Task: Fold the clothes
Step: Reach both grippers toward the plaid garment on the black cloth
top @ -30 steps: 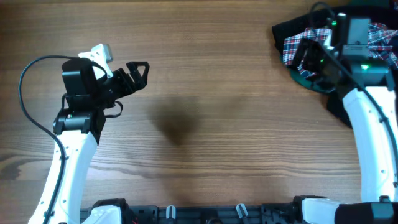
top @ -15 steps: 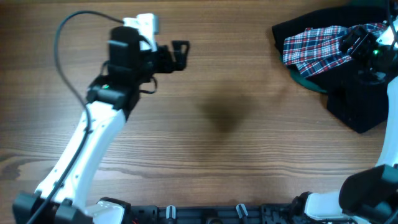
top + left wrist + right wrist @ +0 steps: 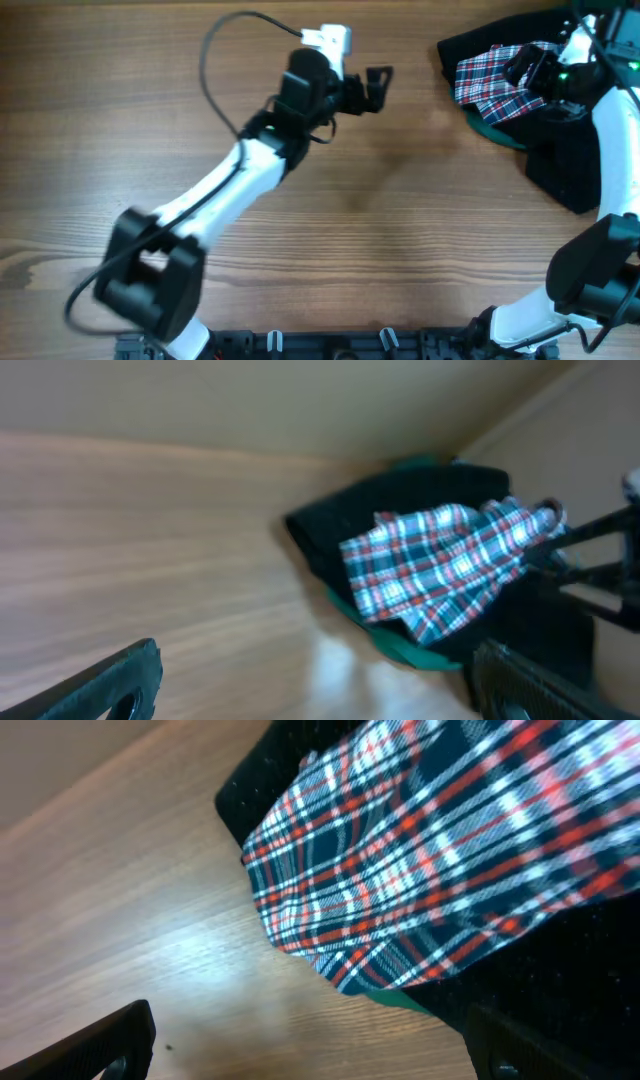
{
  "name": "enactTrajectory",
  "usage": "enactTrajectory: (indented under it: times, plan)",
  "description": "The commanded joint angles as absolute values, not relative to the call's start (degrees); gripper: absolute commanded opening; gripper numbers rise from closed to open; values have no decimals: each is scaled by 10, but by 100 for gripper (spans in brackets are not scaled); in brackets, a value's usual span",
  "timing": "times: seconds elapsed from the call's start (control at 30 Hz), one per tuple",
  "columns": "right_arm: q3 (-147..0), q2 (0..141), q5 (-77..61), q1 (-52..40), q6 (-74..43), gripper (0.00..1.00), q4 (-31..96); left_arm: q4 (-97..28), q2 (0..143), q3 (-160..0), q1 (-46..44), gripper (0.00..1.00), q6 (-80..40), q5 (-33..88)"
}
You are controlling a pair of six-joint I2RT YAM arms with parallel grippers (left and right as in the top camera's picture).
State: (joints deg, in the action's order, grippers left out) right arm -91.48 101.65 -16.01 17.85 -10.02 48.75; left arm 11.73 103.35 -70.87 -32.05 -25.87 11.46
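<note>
Seeing the plaid top [image 3: 495, 78] lying crumpled and unfolded at the far right corner of the tabletop [image 3: 150, 120], showing red, white and navy checks. Finding it resting on a black garment [image 3: 570, 170] that is spreading out beneath it and toward the near side, with a strip of green fabric [image 3: 495, 128] peeking out along its near edge. Catching the same pile from the right wrist: plaid top [image 3: 420, 860] filling the upper right, green fabric [image 3: 385, 995] showing just under its lower edge, black garment [image 3: 560, 1020] lying around it, bare wood to the left. Spotting the right claw [image 3: 525, 70] hanging over the right end of the plaid top, its jaws standing wide apart and gripping nothing; seeing that it is not touching the cloth. Seeing the two fingers of that claw [image 3: 300, 1055] sitting far apart in the lower corners of its own view. Turning to the left claw [image 3: 378, 82], reaching out at the end of a long diagonal stretch of arm over bare wood, pointing toward the pile yet staying well apart from it, jaws likewise spread wide and holding nothing. Looking from the left wrist, somewhat blurred: claw [image 3: 320, 695] fingers parted in the lower corners, plaid top [image 3: 440, 560] lying ahead on the black garment [image 3: 400, 490].
</note>
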Motion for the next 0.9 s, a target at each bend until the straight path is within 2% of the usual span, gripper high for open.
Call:
enactTrajectory:
  times: [0.0, 0.13, 0.23, 0.33, 0.43, 0.6, 0.73, 0.87]
  plan:
    - [-949, 991, -195, 186, -103, 100, 495, 149, 1104, -721, -329, 100, -335, 163]
    - [-949, 1009, -176, 182, -107, 100, 489, 137, 1106, -724, -318, 100, -320, 160]
    - [-945, 1027, -154, 171, -114, 92, 488, 80, 1079, -725, -280, 99, -317, 158]
    - [-933, 1038, -133, 159, -124, 92, 489, 30, 1054, -725, -245, 99, -271, 161]
    - [-933, 1062, -133, 154, -144, 92, 480, 25, 1042, -725, -240, 100, -230, 157]
    - [-933, 1117, -123, 136, -197, 88, 463, 18, 1041, -725, -240, 100, -231, 123]
    - [-933, 1160, -116, 120, -218, 88, 417, 11, 1041, -724, -239, 100, -229, 108]
    - [-933, 1186, -114, 114, -242, 84, 370, -6, 1041, -724, -239, 100, -227, 79]
